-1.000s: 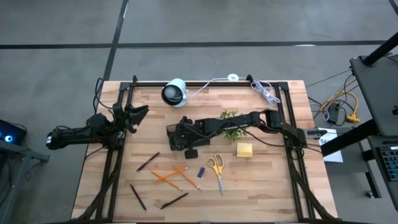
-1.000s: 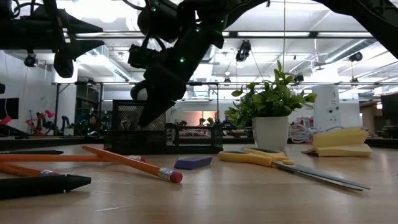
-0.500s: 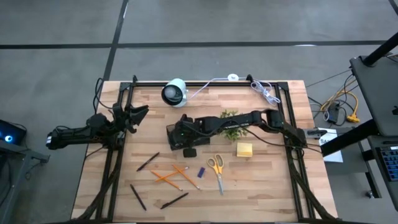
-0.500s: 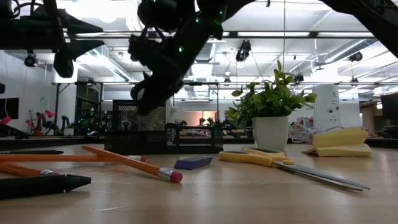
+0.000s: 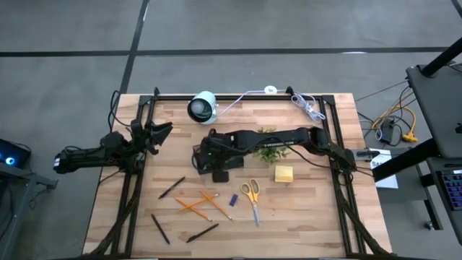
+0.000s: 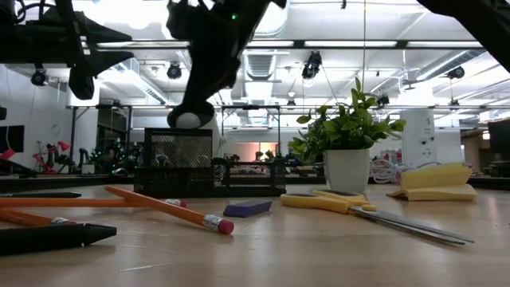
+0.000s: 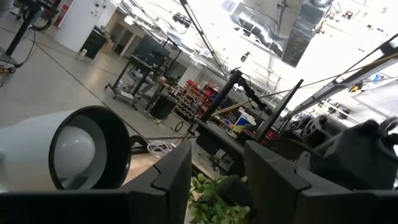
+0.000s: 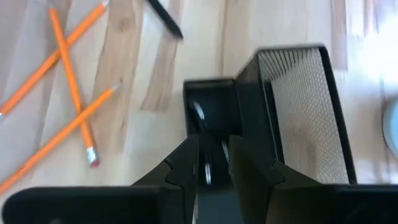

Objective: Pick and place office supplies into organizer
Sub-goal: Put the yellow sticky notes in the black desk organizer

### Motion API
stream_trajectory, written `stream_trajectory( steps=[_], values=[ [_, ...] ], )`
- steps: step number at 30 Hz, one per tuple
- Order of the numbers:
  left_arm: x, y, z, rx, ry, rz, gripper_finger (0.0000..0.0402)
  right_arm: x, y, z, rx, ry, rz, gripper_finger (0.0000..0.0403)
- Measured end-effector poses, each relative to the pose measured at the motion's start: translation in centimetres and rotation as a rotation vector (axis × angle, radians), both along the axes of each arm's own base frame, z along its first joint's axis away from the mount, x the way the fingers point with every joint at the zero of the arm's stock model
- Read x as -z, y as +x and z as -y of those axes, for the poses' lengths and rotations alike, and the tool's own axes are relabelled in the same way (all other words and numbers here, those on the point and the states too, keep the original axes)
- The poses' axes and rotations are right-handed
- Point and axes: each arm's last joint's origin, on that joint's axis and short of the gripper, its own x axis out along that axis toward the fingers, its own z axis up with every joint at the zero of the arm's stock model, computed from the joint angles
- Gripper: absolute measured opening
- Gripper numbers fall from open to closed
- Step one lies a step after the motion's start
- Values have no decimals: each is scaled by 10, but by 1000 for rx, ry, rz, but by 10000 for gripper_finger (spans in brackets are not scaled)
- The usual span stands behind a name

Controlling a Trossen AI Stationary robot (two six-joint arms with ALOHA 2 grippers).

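While I hang over the tray: my right gripper point(image 8: 213, 143) is directly above the organizer point(image 8: 298, 112), fingers narrowly parted with nothing that I can make out between them.
Tray against fingers: its low front compartment lies straight under my fingertips, apart from them; the tall mesh cup stands just beside.
Inside the tray: a few pale glints in the low compartment. What they are I cannot tell.
Risk, clipping: if I swing off low, a finger could catch the mesh cup's rim and drag or tip the tray.
Risk, plant: my arm passes over the plant point(image 6: 343, 131), so a careless sweep could knock it.
Left to fetch: pencils point(image 8: 68, 106), pen point(image 8: 165, 18), scissors point(image 5: 250, 195), sticky pad point(image 5: 284, 173), all on the table and well apart from my fingers.
Left gripper point(image 5: 155, 133): parked at the table's left edge, fingers apart, empty.
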Motion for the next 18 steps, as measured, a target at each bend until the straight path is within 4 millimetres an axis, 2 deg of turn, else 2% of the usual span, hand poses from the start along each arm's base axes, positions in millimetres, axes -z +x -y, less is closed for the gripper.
stream_trajectory(
  steps=[4, 10, 18],
  values=[
    [0, 0, 0, 0, 0, 0, 132, -12, -7, -1, 39, 21, -56, 74],
    [0, 0, 0, 0, 0, 1, 132, -33, -17, -17, 10, 18, -94, 72],
    [0, 0, 0, 0, 0, 0, 132, -74, -49, -39, 13, -152, -72, 75]
  ],
)
